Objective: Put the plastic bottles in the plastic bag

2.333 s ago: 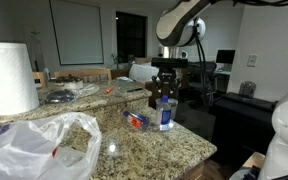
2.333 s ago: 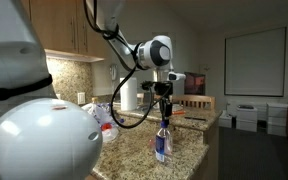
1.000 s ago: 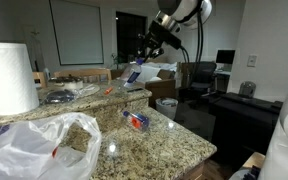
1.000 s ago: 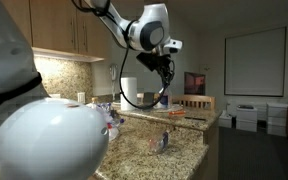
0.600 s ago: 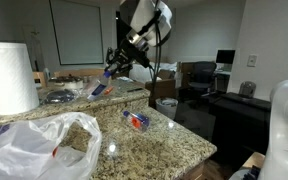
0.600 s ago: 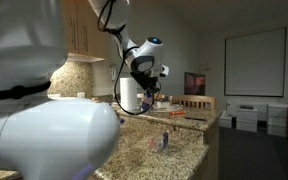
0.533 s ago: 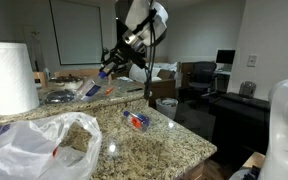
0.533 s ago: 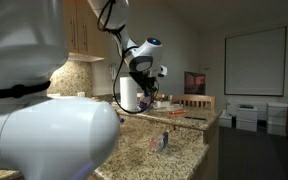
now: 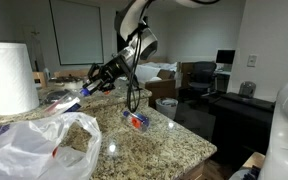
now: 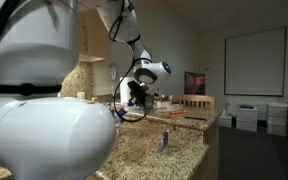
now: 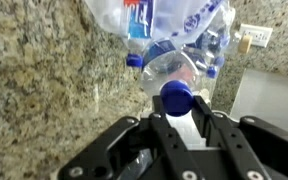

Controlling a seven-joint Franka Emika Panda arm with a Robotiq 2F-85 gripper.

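End effector (image 11: pixel 187 118) clamped on a plastic bottle (image 11: pixel 170 70), blue cap nearest its fingertips. Plastic bag (image 9: pixel 44 145) lies lower, off to the end effector's side; second bottle (image 9: pixel 136 120) on tabletop (image 9: pixel 174 145) beneath.

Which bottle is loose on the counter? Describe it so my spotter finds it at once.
On the granite counter, past the big white plastic bag, one small bottle lies on its side. It rests by itself on bare stone, red and blue label showing; the gripped bottle is up in the tool.
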